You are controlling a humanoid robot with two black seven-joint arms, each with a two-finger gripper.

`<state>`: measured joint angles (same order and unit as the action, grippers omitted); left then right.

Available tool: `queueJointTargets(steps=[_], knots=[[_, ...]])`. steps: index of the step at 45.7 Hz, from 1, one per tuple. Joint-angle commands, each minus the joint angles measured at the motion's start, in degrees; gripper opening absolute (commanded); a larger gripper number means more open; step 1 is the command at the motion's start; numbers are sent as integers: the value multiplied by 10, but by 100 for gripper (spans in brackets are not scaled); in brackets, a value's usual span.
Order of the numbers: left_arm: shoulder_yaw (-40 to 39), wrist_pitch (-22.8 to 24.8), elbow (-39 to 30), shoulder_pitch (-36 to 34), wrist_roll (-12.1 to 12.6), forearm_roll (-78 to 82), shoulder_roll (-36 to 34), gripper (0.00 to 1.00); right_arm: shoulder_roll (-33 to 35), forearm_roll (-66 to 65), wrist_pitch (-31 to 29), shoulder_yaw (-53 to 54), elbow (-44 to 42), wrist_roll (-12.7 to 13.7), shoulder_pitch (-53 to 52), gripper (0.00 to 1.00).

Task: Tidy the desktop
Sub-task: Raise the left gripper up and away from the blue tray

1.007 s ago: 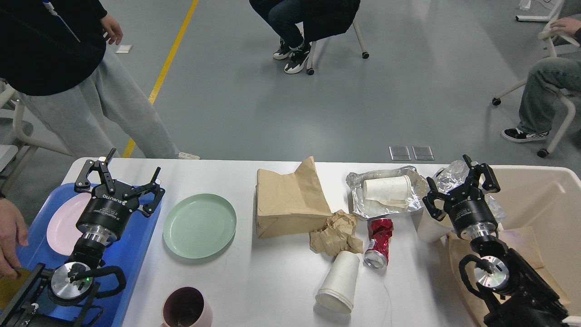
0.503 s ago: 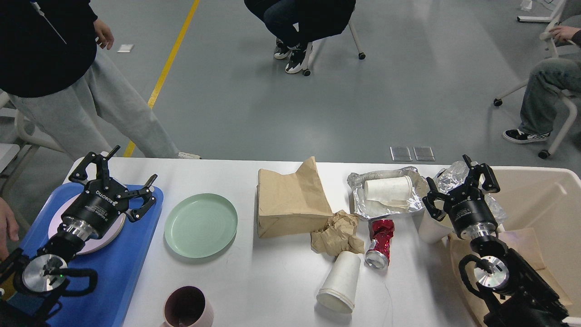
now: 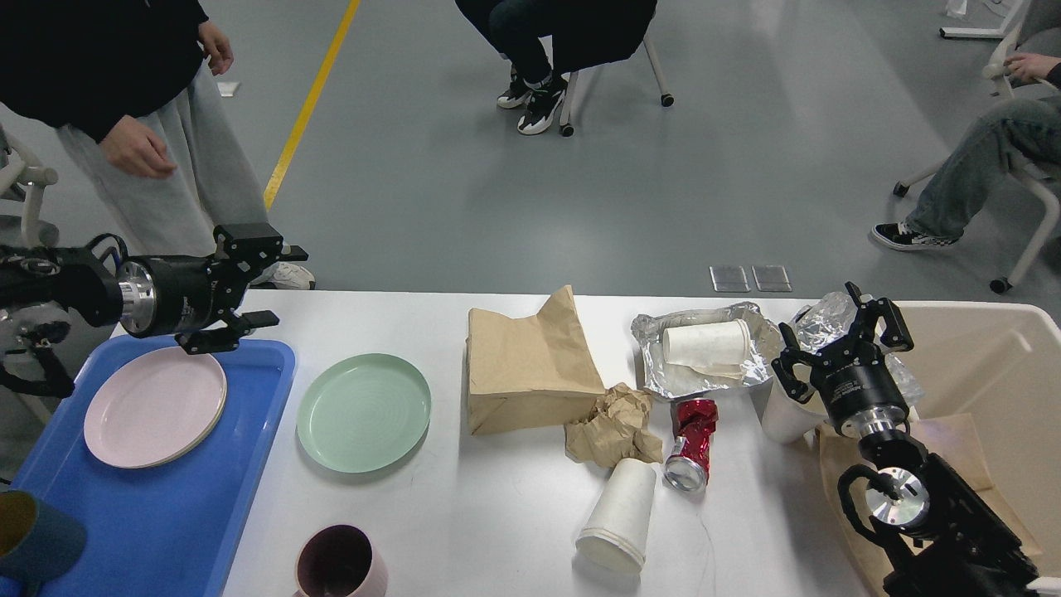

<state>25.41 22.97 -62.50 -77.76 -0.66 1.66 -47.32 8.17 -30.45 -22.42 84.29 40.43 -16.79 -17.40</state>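
Note:
The white desktop carries litter and dishes. My left gripper reaches in sideways above the desktop's far left corner, open and empty, beyond the blue tray. A pink plate lies on that tray. A green plate lies on the desktop just right of the tray. My right gripper hovers open at the right, above a white cup and in front of crumpled foil.
Mid-table lie a brown paper bag, crumpled brown paper, a crushed red can, a tipped white paper cup and a foil tray holding another cup. A pink mug stands front left. A beige bin sits far right. People stand and sit beyond the table.
My left arm has swung up and back off the blue tray, uncovering the pink plate. The person's hand has left the tray. The right arm has not moved.

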Motion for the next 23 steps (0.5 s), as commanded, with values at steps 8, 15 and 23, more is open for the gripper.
queueJointTargets(steps=[8,15,23], knots=[[405,25,-14,-247,1,-2,139,96,0,0,0,0,0,0,1,100],[476,93,-32,-342,7,-3,223,96,0,0,0,0,0,0,0,100],[532,125,-164,-497,3,-13,281,96,0,-1,0,0,0,0,0,100]])
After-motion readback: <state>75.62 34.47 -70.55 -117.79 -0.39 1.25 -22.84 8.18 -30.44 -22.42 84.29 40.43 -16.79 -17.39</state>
